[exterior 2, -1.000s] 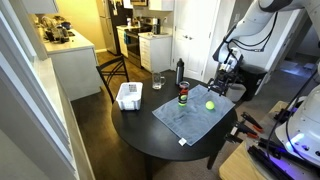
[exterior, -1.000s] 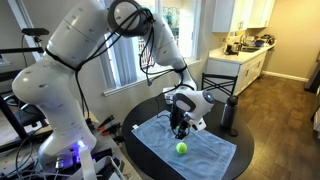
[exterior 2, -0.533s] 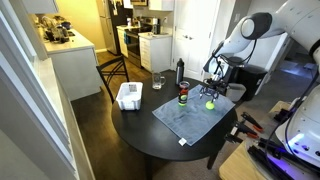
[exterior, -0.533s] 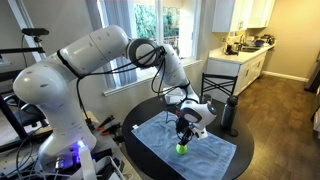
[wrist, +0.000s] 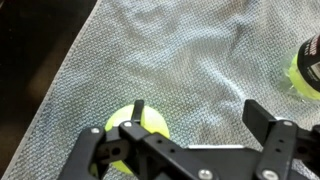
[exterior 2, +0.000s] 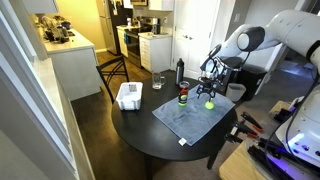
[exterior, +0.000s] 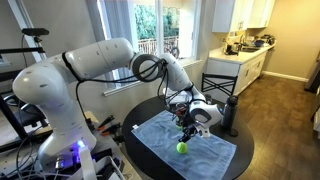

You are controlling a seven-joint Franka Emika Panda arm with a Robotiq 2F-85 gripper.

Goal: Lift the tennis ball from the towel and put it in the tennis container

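Observation:
The tennis ball [exterior: 182, 147] lies on the light-blue towel [exterior: 205, 155] on the round black table; both also show in an exterior view, ball [exterior 2: 210, 104] and towel [exterior 2: 190, 118]. My gripper [exterior: 186, 128] hangs open just above the ball, also seen in an exterior view [exterior 2: 209, 93]. In the wrist view the gripper [wrist: 200, 112] is open and empty over the towel [wrist: 190, 50]. The ball [wrist: 150, 124] sits at the left finger, not centred between the jaws. The tennis container [exterior 2: 184, 96] stands upright on the towel; part of it shows at the wrist view's right edge [wrist: 306, 68].
A tall dark bottle [exterior 2: 180, 72] and a drinking glass [exterior 2: 158, 82] stand behind the container. A white basket [exterior 2: 129, 96] sits on the table's far side. The bottle [exterior: 230, 113] stands well away from the gripper. A chair and kitchen counters lie beyond the table.
The arm has swung over the towel and come down, bringing the open gripper from beside the ball to just above it. The ball has not moved.

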